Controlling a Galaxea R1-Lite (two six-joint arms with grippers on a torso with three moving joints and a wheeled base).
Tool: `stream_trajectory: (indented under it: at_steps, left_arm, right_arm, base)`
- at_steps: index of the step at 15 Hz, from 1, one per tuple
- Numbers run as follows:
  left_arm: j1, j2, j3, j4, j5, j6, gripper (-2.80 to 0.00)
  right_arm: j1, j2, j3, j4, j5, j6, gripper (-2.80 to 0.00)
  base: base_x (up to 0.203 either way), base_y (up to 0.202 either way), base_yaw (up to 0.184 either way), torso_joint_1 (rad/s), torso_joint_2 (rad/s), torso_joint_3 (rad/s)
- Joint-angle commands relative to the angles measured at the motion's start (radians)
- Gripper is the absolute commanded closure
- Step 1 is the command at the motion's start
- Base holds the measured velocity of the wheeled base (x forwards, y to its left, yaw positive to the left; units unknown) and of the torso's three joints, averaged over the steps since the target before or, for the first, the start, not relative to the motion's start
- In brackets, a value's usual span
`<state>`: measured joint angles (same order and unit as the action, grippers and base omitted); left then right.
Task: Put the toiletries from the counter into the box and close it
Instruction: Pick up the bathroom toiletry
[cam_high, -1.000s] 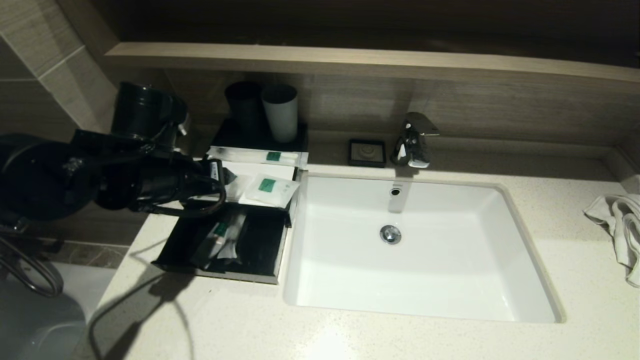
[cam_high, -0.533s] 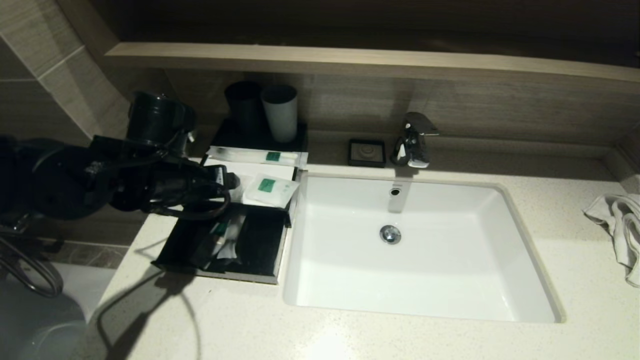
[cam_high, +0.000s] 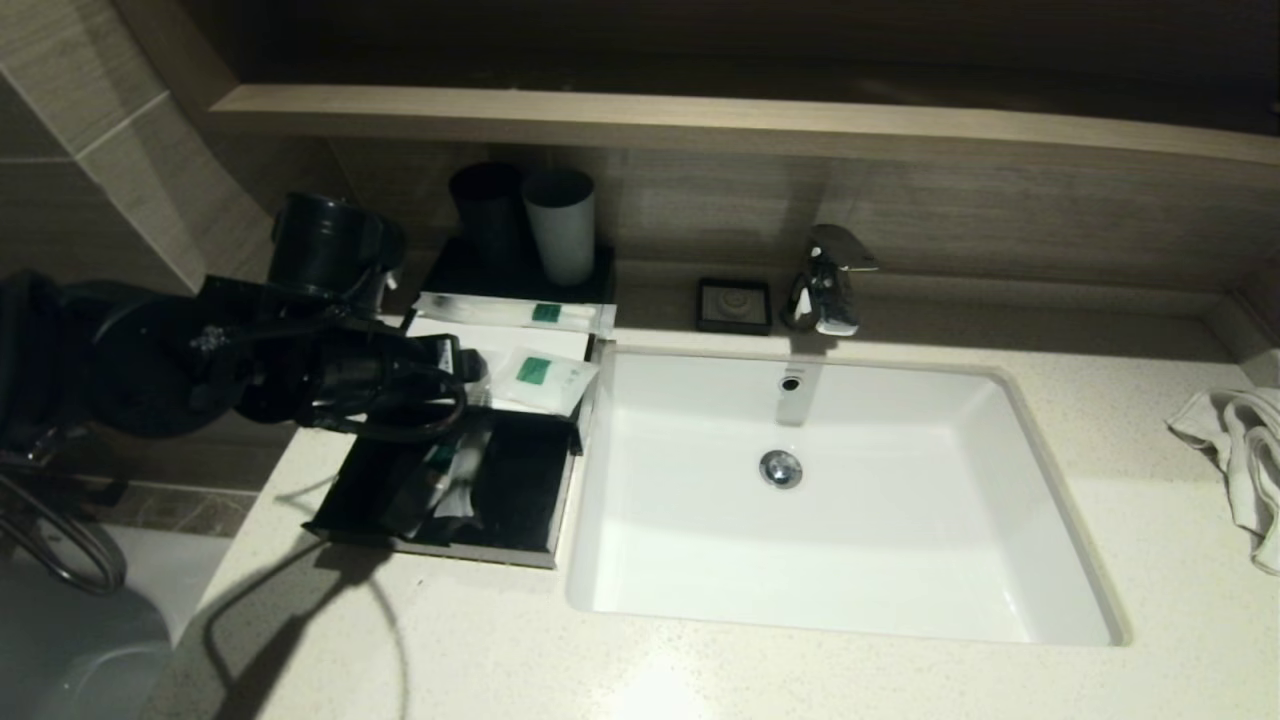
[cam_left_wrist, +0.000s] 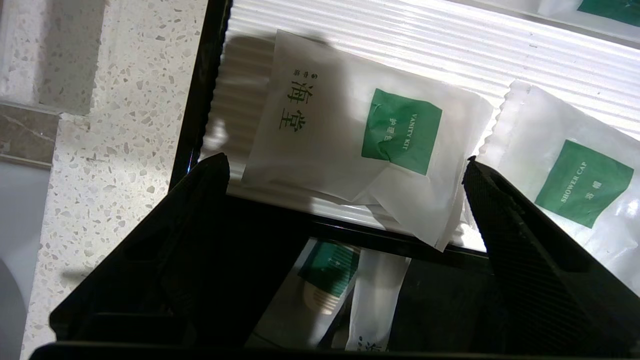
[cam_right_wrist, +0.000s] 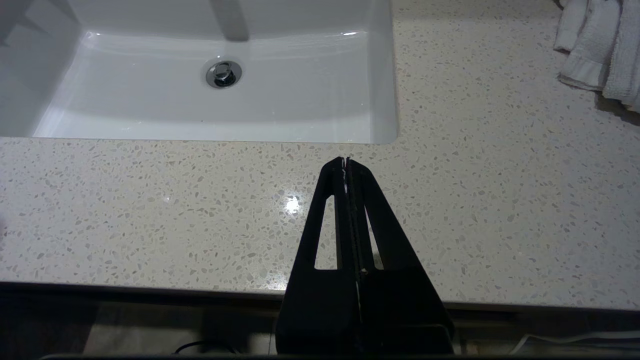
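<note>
My left gripper (cam_high: 476, 367) hovers open over the box's white ribbed top (cam_high: 480, 336). A small frosted pouch with a green "vanity kit" label (cam_left_wrist: 350, 135) lies loose on that top between the spread fingers (cam_left_wrist: 212, 172). Beside it lies a second pouch marked "shower cap" (cam_high: 545, 378), and a long slim packet (cam_high: 515, 312) rests along the top's back edge. The box's black drawer (cam_high: 525, 490) is pulled out, with two slim packets (cam_high: 452, 478) inside. My right gripper (cam_right_wrist: 346, 161) is shut and empty above the counter (cam_right_wrist: 150, 200), in front of the sink.
A black tumbler (cam_high: 490, 215) and a grey one (cam_high: 562, 225) stand behind the box. A small black square dish (cam_high: 734, 304) and the faucet (cam_high: 825, 280) sit behind the white sink basin (cam_high: 850, 520). A crumpled white towel (cam_high: 1240, 450) lies at the far right.
My left arm has moved down a little over the box's white top. The pouches, the packets and the drawer have not moved.
</note>
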<state>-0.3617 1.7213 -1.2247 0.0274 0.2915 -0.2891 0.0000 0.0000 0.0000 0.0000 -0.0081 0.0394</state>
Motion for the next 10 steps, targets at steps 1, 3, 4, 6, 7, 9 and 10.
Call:
stream_trajectory:
  at_steps: [1, 3, 4, 6, 7, 9, 10]
  left_arm:
    - [0.001, -0.002, 0.004, 0.0, 0.002, -0.004, 0.0]
    - [0.001, 0.0, 0.005, 0.0, 0.0, -0.007, 0.0]
    - [0.002, 0.0, 0.005, 0.0, 0.0, -0.007, 0.0]
    - [0.008, 0.001, 0.011, 0.0, -0.001, -0.007, 0.0]
    - [0.01, 0.001, 0.011, 0.0, -0.002, -0.007, 0.0]
    - [0.019, -0.001, 0.014, 0.0, -0.002, -0.007, 0.0]
    - [0.024, -0.005, 0.014, 0.0, -0.002, -0.007, 0.0]
  right_arm:
    - [0.0, 0.002, 0.0, 0.0, 0.0, 0.001, 0.0]
    - [0.0, 0.002, 0.0, 0.0, 0.0, 0.001, 0.0]
    - [0.0, 0.002, 0.0, 0.0, 0.0, 0.001, 0.0]
    - [0.0, 0.002, 0.0, 0.0, 0.0, 0.001, 0.0]
    - [0.0, 0.002, 0.0, 0.0, 0.0, 0.001, 0.0]
    - [0.0, 0.002, 0.0, 0.0, 0.0, 0.001, 0.0]
    - [0.0, 0.002, 0.0, 0.0, 0.0, 0.001, 0.0]
  base:
    - [0.0, 0.0, 0.0, 0.0, 0.0, 0.0]
    - [0.0, 0.0, 0.0, 0.0, 0.0, 0.0]
    - [0.0, 0.0, 0.0, 0.0, 0.0, 0.0]
    - [0.0, 0.0, 0.0, 0.0, 0.0, 0.0]
    - [0.0, 0.0, 0.0, 0.0, 0.0, 0.0]
    - [0.0, 0.0, 0.0, 0.0, 0.0, 0.0]
    - [0.0, 0.0, 0.0, 0.0, 0.0, 0.0]
